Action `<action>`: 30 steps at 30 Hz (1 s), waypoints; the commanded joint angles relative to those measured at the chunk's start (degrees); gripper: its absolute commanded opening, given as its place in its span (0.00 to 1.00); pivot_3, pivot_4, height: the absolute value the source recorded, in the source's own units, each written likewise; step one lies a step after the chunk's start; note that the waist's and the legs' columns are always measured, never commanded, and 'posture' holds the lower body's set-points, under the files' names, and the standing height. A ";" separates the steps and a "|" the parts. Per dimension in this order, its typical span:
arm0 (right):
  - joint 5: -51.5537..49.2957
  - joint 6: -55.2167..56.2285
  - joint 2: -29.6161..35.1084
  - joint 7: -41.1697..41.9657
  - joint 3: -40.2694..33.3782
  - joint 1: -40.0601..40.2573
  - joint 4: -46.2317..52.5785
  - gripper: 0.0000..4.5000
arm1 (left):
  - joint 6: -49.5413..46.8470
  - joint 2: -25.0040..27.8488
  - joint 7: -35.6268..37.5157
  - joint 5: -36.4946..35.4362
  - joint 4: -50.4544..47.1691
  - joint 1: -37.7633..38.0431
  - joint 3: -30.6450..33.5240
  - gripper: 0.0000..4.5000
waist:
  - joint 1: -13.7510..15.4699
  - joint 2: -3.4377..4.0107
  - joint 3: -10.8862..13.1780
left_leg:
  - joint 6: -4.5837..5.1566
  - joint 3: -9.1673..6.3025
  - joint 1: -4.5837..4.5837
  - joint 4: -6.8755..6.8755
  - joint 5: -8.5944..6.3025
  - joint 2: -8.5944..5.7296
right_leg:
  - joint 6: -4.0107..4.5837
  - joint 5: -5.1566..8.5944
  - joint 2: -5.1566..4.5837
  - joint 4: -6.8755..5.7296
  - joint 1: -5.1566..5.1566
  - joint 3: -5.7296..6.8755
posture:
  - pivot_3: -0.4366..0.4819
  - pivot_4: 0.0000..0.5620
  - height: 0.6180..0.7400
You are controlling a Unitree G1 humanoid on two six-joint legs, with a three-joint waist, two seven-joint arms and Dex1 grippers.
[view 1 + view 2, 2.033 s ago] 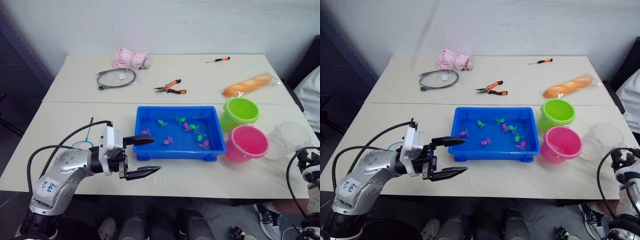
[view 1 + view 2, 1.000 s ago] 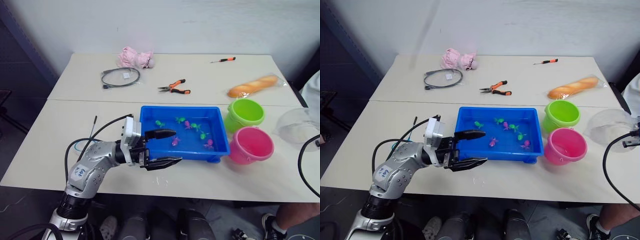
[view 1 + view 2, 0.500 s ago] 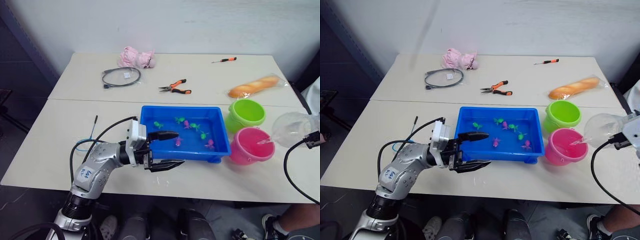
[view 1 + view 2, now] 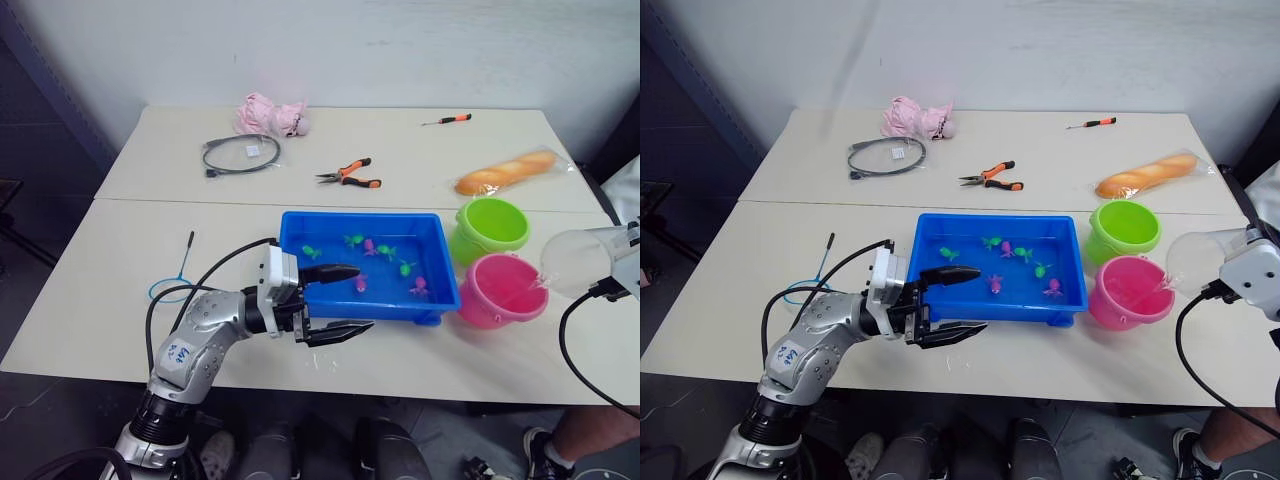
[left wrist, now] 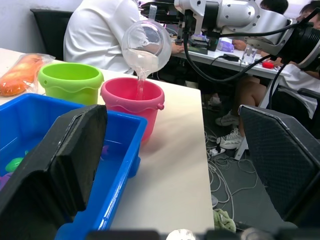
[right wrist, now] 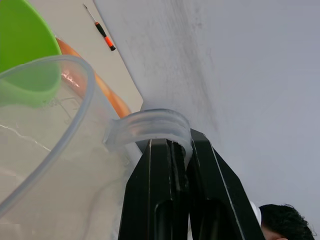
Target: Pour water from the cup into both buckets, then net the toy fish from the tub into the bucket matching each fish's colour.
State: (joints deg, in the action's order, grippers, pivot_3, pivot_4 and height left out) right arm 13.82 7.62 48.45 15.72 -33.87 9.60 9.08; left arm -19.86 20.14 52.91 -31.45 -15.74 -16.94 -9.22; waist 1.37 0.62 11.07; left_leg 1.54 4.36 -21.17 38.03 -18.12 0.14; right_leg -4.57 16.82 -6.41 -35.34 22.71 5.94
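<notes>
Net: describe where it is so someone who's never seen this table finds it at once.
Start at the blue tub in the middle of the near table and look to the robot's left. The net lies flat there: a small blue hoop on a thin dark stick, much thinner than the coiled black cable on the far table.

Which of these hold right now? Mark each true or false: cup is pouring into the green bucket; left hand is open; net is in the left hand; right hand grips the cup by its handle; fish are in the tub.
1. The cup is pouring into the green bucket. False: the stream falls into the pink bucket.
2. The left hand is open. True: it is empty, at the tub's near left corner.
3. The net is in the left hand. False: it lies on the table, left of the tub.
4. The right hand grips the cup by its handle. True.
5. The toy fish are in the tub. True: pink and green ones.
</notes>
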 commanded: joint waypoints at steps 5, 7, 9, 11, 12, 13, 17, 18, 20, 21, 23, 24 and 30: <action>1.83 3.82 -0.70 -3.36 -1.27 -1.18 0.65 0.01 | 1.14 -0.36 -0.41 0.26 -2.35 0.24 -0.05 1.00 | -0.02 0.00 0.00 | -0.01 0.00 0.00 0.00 0.00 0.00 | 0.00 0.00 0.00 0.00 0.00 0.00 | 0.48 0.27 1.00; 1.58 4.03 -0.59 -2.97 -0.80 -1.71 0.67 0.01 | 1.18 -0.33 -0.57 0.40 -2.31 0.18 0.06 1.00 | -0.03 0.00 0.00 | -0.01 0.00 0.00 0.00 0.01 0.00 | 0.00 0.00 0.00 0.00 0.00 0.00 | 0.48 0.27 1.00; 1.29 3.85 -0.84 -2.76 -0.49 -2.21 0.46 0.01 | 1.20 -0.23 -0.63 0.43 -2.35 0.25 0.21 1.00 | -0.05 0.00 0.00 | -0.02 0.00 0.01 0.00 0.01 0.00 | 0.00 0.00 0.00 0.00 0.00 -0.01 | 0.48 0.27 1.00; 0.50 2.99 -1.35 -2.20 -0.16 -2.74 0.09 0.01 | 1.17 -0.02 -0.64 0.42 -2.49 0.44 0.39 1.00 | -0.03 0.00 0.00 | -0.02 0.00 0.01 0.00 0.01 0.01 | 0.00 0.00 0.00 -0.01 0.00 0.00 | 0.48 0.27 1.00; -0.13 2.35 -1.86 -2.16 -0.17 -3.09 0.03 0.01 | 1.15 0.07 -0.66 0.41 -2.56 0.52 0.46 1.00 | -0.03 0.00 0.00 | -0.02 0.00 0.01 0.00 0.01 0.01 | 0.00 0.00 0.00 -0.01 0.00 0.00 | 0.48 0.27 1.00; -2.80 -0.39 -3.28 -1.47 -0.26 -4.07 0.24 0.01 | 1.13 0.29 -0.65 0.38 -2.68 0.69 0.61 1.00 | -0.03 -0.01 0.00 | -0.01 0.00 0.01 0.00 0.01 0.01 | 0.00 0.00 0.00 0.00 -0.01 0.00 | 0.48 0.27 1.00; -14.90 -12.99 -9.30 0.45 -2.19 -8.81 2.39 0.01 | 1.15 1.13 -0.77 0.38 -2.88 1.11 1.29 1.00 | -0.10 -0.09 0.01 | -0.01 -0.04 0.01 0.02 0.02 0.03 | 0.00 0.00 0.00 0.00 -0.03 0.02 | 0.48 0.27 1.00; -17.37 -16.66 -9.93 0.82 -2.95 -9.91 3.01 0.01 | 1.20 1.45 -0.76 0.39 -2.87 1.21 1.58 1.00 | -0.10 -0.08 0.01 | -0.01 -0.05 0.01 0.02 0.02 0.03 | 0.00 0.00 0.00 -0.01 -0.03 0.02 | 0.48 0.27 1.00; -21.64 -23.68 -10.80 0.41 -4.67 -12.22 4.08 0.01 | 1.23 2.11 -0.77 0.25 -2.84 1.44 2.22 1.00 | -0.09 -0.06 -0.01 | 0.01 -0.04 0.01 0.02 0.02 0.02 | 0.01 0.00 -0.02 -0.03 -0.03 0.02 | 0.48 0.27 1.00; -24.52 -27.46 -11.11 0.56 -5.42 -13.39 4.65 0.01 | 1.22 2.41 -0.76 0.18 -2.83 1.56 2.52 1.00 | -0.11 -0.06 -0.01 | 0.02 -0.04 0.00 0.02 0.02 0.02 | 0.01 0.00 -0.03 -0.03 -0.02 0.02 | 0.48 0.27 1.00; -29.02 -34.31 -10.80 0.71 -6.61 -15.79 5.30 0.01 | 1.28 2.99 -0.69 0.09 -2.73 1.81 3.34 1.00 | -0.13 -0.05 -0.01 | 0.04 -0.05 0.00 0.02 0.02 0.03 | 0.01 0.00 -0.03 -0.03 -0.02 0.02 | 0.48 0.27 1.00; -30.55 -37.38 -10.38 0.26 -7.19 -17.30 5.29 0.01 | 1.28 3.20 -0.84 -0.05 -2.63 1.87 3.88 1.00 | -0.15 -0.05 -0.01 | 0.04 -0.06 0.00 0.02 0.01 0.03 | 0.01 0.00 -0.03 -0.04 -0.02 0.02 | 0.48 0.27 1.00; -28.52 -50.63 -3.75 -5.60 -4.88 -27.83 -0.55 0.01 | -1.57 2.00 -4.88 -2.87 -2.43 0.39 7.95 1.00 | -0.16 -0.04 -0.02 | 0.12 -0.05 -0.04 0.02 -0.02 0.02 | 0.01 0.00 -0.07 -0.04 0.01 0.02 | 0.48 0.27 1.00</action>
State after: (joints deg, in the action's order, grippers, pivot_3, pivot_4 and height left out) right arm -15.69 -39.90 42.39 12.48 -38.25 -15.80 9.24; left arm -20.78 22.60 49.57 -32.26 -16.98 -15.50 -3.09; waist 1.21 0.58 11.05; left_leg 1.67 4.30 -21.23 38.05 -18.13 0.15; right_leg -4.56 16.82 -6.48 -35.37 22.74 5.96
